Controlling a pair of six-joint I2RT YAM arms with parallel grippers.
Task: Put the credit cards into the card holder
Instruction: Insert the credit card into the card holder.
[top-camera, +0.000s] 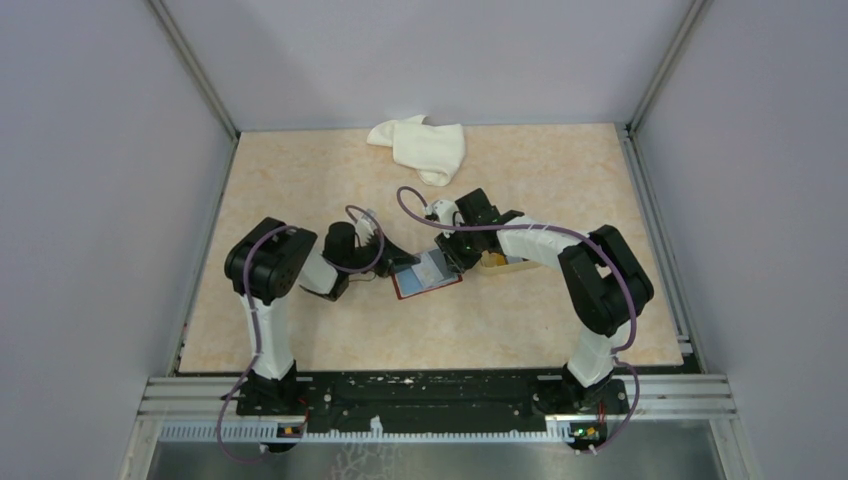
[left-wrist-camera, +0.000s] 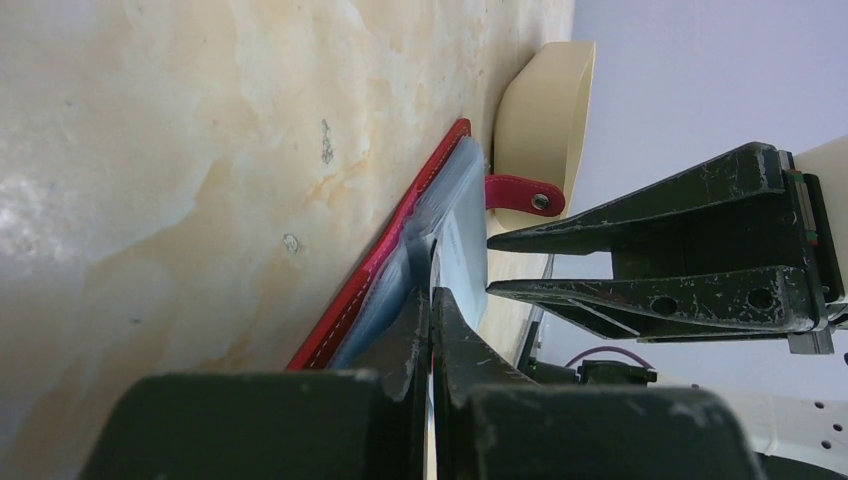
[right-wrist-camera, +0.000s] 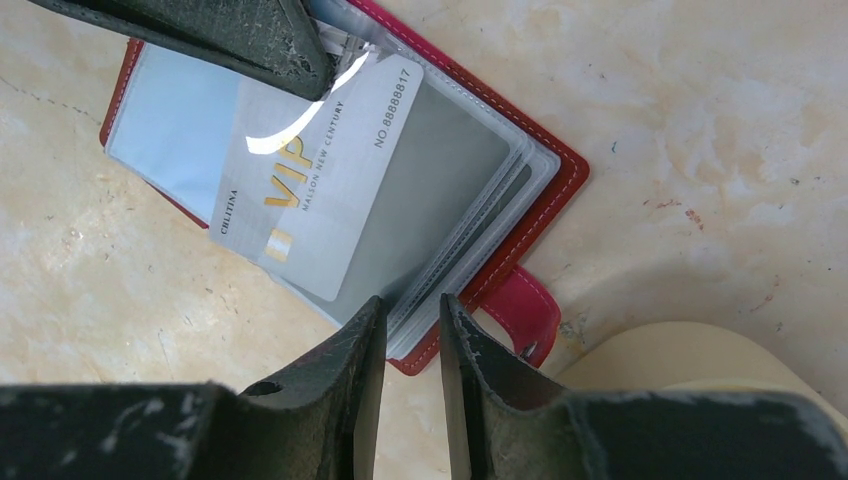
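— What is gripped, and by which side?

— The left gripper (left-wrist-camera: 432, 295) is seen with its 2 fingers pressed together on 1 edge of a silver VIP card (right-wrist-camera: 310, 180). The right gripper (right-wrist-camera: 408, 305) is held with its 2 fingers a little apart, the tips set at the outer edge of the clear sleeves (right-wrist-camera: 465, 170). Nothing is seen clamped between them, and contact cannot be judged.

— Where is the card holder located?

— 1 red card holder (top-camera: 428, 274) is laid open and flat on the table (top-camera: 560, 180), between the 2 grippers. The 1 card is laid askew over the sleeves; whether it sits inside a pocket cannot be told. Several sleeves are stacked, but their count cannot be read. 1 snap tab (right-wrist-camera: 525, 310) is seen jutting from the cover, close to the right fingers.

— What else is counted?

— 1 beige tray (right-wrist-camera: 690, 350) is found just beside the tab end of the holder. 1 white cloth (top-camera: 422, 145) is seen crumpled at the table's far edge, well apart.
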